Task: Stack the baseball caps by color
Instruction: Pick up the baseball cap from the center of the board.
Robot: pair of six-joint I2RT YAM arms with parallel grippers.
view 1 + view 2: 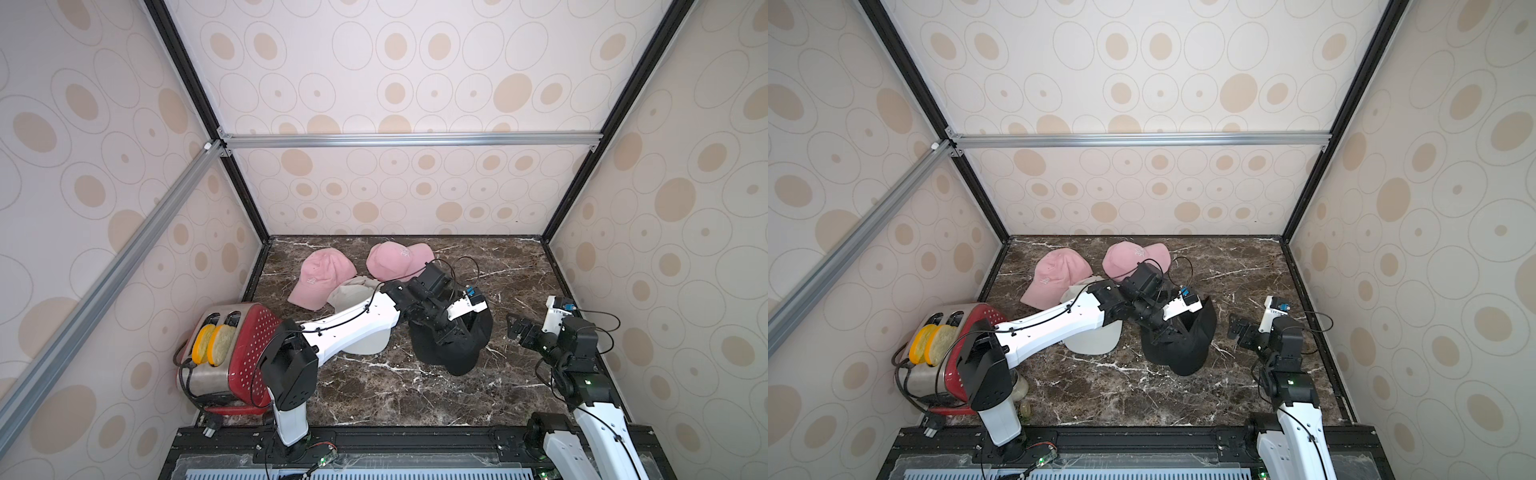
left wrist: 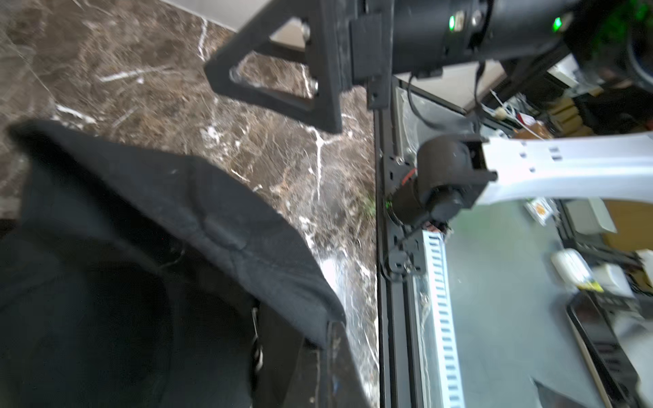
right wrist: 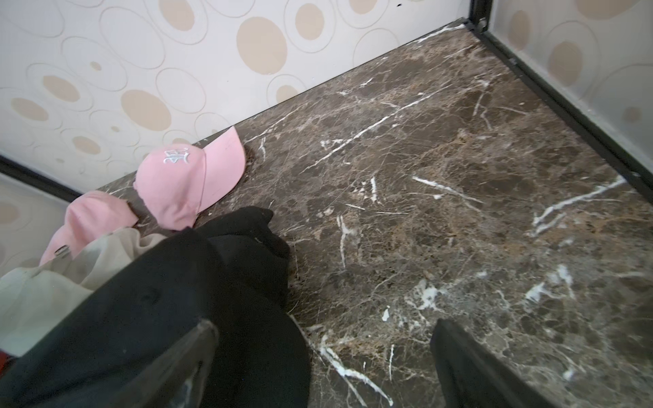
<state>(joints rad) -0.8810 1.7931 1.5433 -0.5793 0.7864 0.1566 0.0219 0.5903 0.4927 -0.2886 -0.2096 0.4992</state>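
Oval-patterned cream walls (image 1: 395,83), dark marble tabletop (image 1: 374,395), aluminium frame rail (image 1: 411,139)

The dark, white-veined marble tabletop (image 1: 374,395) carries the black caps (image 1: 457,357) heaped right at the left gripper (image 1: 451,332). The white caps (image 1: 365,345) touch them on that gripper's left. Two pink caps (image 1: 322,272) (image 1: 395,259) lie beyond it, and a red toaster (image 1: 245,345) stands near the left arm's base.

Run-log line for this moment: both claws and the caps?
left claw: shut on black cap | right claw: open, empty, beside that cap | pink caps: unstacked, at back | white caps: partly under left arm
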